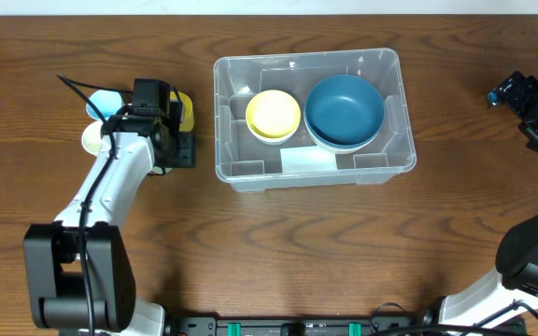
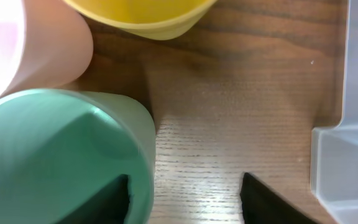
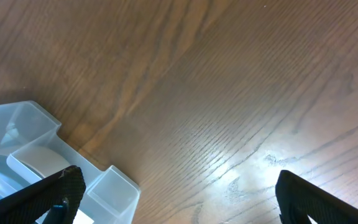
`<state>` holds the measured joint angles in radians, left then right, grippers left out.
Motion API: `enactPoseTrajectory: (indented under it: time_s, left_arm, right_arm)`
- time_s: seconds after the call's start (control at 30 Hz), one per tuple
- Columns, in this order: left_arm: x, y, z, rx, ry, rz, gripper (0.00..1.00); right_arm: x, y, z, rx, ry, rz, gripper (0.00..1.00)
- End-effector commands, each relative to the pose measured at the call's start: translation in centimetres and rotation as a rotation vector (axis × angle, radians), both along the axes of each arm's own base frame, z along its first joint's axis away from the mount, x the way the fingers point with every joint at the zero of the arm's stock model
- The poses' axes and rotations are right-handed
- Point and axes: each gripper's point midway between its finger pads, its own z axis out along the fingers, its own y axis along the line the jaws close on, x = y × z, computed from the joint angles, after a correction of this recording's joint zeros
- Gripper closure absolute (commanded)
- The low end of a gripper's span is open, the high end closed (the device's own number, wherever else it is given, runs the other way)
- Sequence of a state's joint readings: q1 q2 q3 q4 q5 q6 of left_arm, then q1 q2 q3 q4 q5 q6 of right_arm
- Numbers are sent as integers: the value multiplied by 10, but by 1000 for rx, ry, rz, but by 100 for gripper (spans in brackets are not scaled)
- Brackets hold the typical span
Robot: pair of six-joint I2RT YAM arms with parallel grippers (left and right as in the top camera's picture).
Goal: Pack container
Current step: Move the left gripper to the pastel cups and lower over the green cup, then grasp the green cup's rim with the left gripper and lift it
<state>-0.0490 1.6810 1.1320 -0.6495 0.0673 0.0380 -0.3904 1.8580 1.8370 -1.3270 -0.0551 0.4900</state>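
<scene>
Your left end effector (image 2: 184, 186) stood spread astride the green cup (image 2: 42, 155) wall, not pinching; the pink cup (image 2: 36, 43) and yellow cup (image 2: 142, 15) beside it also looked unpacked. Farther off, the container (image 1: 219, 131) at mid-bench (image 1: 297, 261) held a yellow bowl (image 1: 273, 115) and a blue bowl (image 1: 345, 110); your right end effector (image 3: 179, 180) hung spread

You work at a robotics lab bench. Left arm (image 1: 110, 191) and right arm (image 1: 530, 257) stand at the wood-grain table's (image 1: 344, 252) near edge.

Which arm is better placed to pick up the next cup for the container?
Left. The left gripper brackets the wall of the green cup, other cups beside it. The right gripper hangs open over bare table on the container's other side.
</scene>
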Motion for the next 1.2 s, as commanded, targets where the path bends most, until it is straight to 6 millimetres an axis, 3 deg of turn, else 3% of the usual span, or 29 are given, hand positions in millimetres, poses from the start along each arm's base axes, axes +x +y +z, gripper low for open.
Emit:
enactPoseTrajectory:
  time_s: [0.0,0.13,0.2,0.4,0.63,0.8,0.9,1.0,1.17]
  left_arm:
    - [0,2,-7,19,18,-7,58]
    - [0,2,-8,19,20,-6,87]
    - [1,2,-8,18,18,-3,94]
    - [2,4,12,21,-17,23,94]
    - [-4,15,83,57,-147,80,94]
    - [-19,15,137,28,-284,110,94]
    - [-31,10,158,11,-341,99,94]
    - [-39,-11,171,-55,-374,43,94]
    - [-47,-75,179,-185,-388,-150,94]
  right_arm:
    - [-1,-1,2,-1,-4,-13,1]
    - [-1,-1,2,-1,-4,-13,1]
    - [-1,-1,2,-1,-4,-13,1]
    - [-1,-1,2,-1,-4,-13,1]
    - [-1,-1,2,-1,-4,-13,1]
    - [-1,-1,2,-1,-4,-13,1]
    - [-1,-1,2,-1,-4,-13,1]
    - [-1,-1,2,-1,-4,-13,1]
    - [-1,-1,2,-1,-4,-13,1]
